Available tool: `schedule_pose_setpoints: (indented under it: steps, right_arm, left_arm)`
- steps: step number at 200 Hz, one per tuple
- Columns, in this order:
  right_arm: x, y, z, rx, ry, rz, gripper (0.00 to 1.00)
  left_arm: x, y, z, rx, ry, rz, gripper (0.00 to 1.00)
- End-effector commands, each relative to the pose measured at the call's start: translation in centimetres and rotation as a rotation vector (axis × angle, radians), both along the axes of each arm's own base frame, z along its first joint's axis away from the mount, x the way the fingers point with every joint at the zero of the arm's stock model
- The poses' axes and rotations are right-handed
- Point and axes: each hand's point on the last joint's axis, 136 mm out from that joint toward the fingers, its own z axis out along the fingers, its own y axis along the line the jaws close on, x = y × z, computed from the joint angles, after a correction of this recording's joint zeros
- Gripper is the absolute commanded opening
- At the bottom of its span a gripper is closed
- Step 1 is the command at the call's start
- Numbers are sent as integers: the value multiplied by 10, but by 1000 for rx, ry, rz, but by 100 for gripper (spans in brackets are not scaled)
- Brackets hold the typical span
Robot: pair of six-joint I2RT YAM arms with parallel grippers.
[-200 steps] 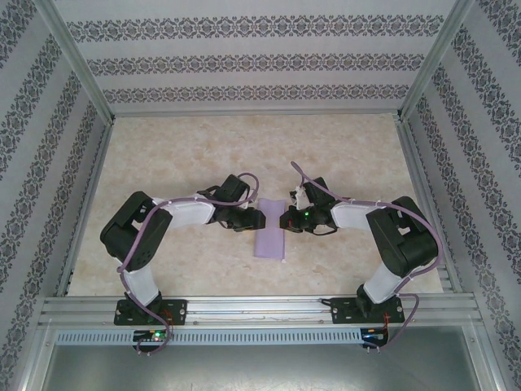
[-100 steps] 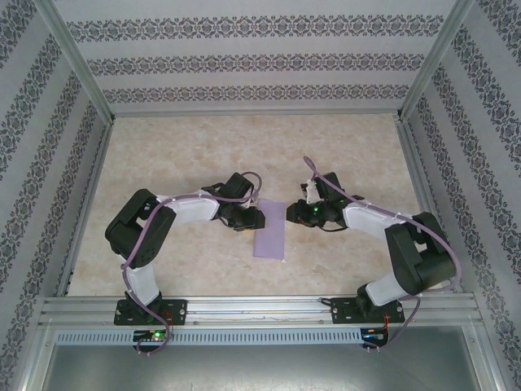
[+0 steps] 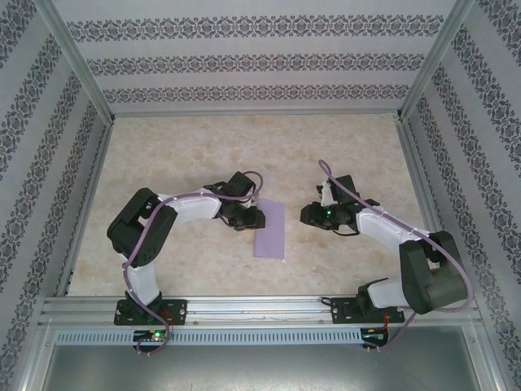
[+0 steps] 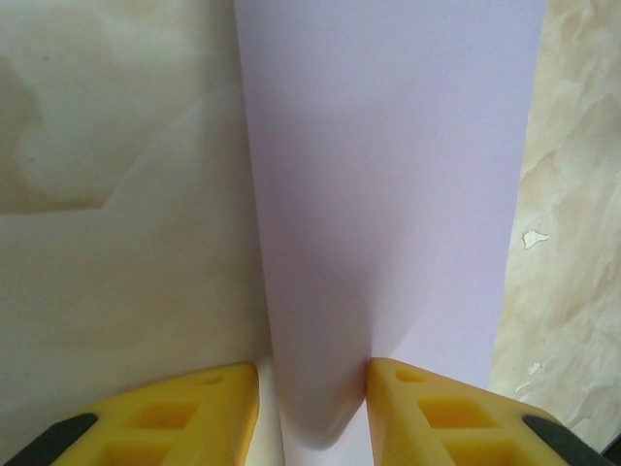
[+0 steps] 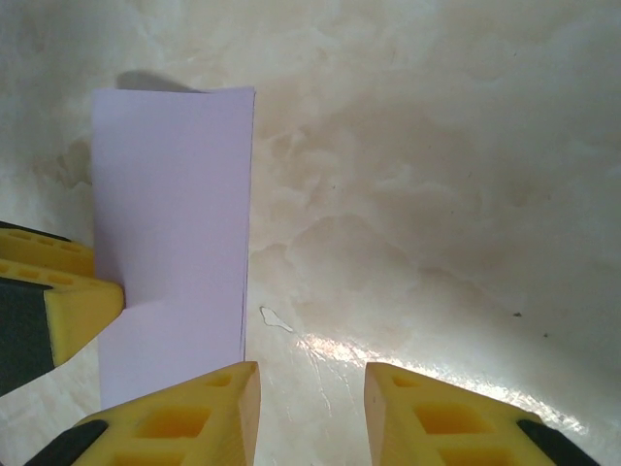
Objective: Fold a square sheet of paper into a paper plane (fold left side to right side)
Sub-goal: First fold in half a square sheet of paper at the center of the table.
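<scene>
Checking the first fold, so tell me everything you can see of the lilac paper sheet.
The thin matte lilac paper sheet lies on the beige marbled table, folded into a narrow, unmarked rectangle. Its left long edge looks softly rounded rather than sharply creased. The left hand stands open astride that edge; contact is unclear. The right hand is apart, to its right.

- A robot test cell in a lab, not a home.
- Aluminium frame posts [image 3: 79,69] box in a marble-look table [image 3: 179,155].
- Patterned wallpaper panels [image 3: 252,61] serve as walls.
- The left arm [image 3: 151,236] and right arm [image 3: 407,244] are bolted to a metal rail [image 3: 260,308].
</scene>
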Motion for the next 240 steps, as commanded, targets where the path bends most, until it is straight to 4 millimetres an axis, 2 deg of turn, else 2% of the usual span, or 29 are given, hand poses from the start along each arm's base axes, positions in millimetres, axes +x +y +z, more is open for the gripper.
schedule_pose_setpoints:
  steps: [1, 67, 240]
  right_arm:
    - [-3, -6, -4, -22, 2, 4, 33]
    - [-3, -6, -5, -22, 4, 4, 34]
    - [-4, -8, -7, -37, 9, 8, 34]
  left_arm:
    - [-18, 2, -43, 101, 39, -43, 37]
    - [-19, -1, -49, 113, 53, -43, 40]
    - [-17, 28, -44, 195, 31, 7, 40]
